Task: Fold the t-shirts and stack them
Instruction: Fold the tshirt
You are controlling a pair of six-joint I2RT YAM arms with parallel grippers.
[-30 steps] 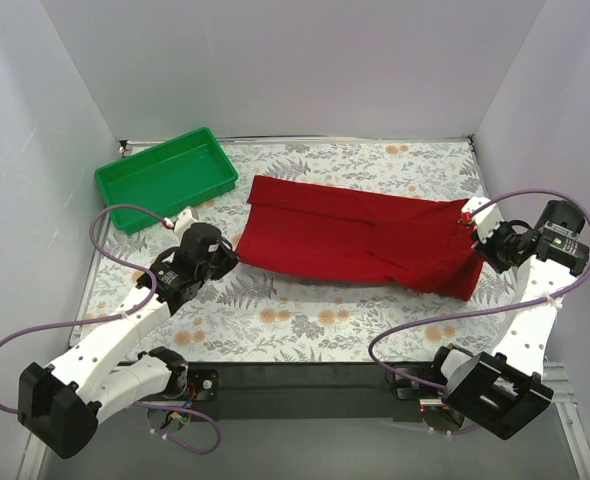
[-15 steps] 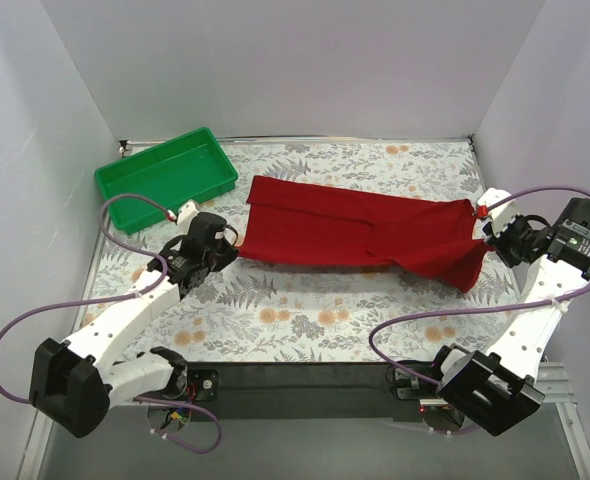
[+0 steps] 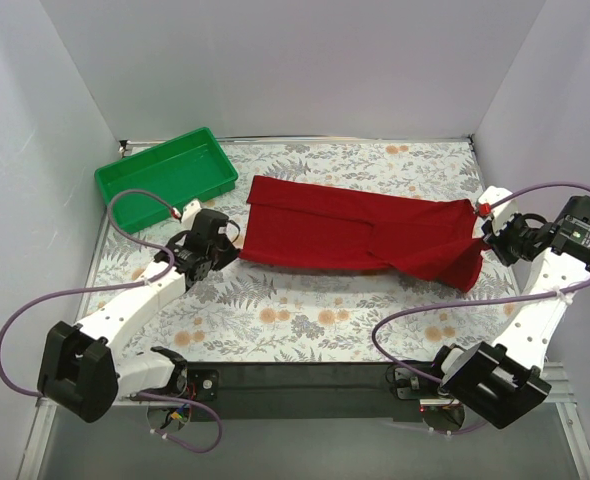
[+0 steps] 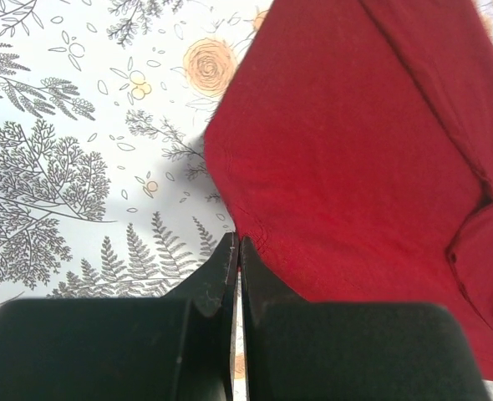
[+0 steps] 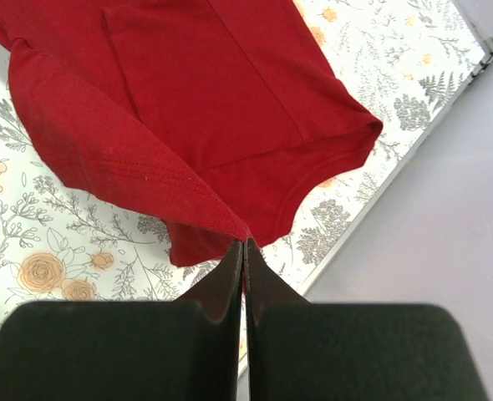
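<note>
Fern-and-flower tabletop (image 3: 305, 312) bears the t-shirt (image 3: 360, 235) — plain dark red, softly creased, stretched lengthwise from left to right. The left gripper (image 4: 236, 244) is clamped on its left edge; the right gripper (image 5: 245, 244) pinches the right hem — held slightly raised.

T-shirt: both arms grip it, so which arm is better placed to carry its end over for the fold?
Right, probably. The right fingers pinch an end of the t-shirt, lifted and draping, free to swing across. The left fingers hold a corner raised less high above the table, better suited to anchoring.
</note>
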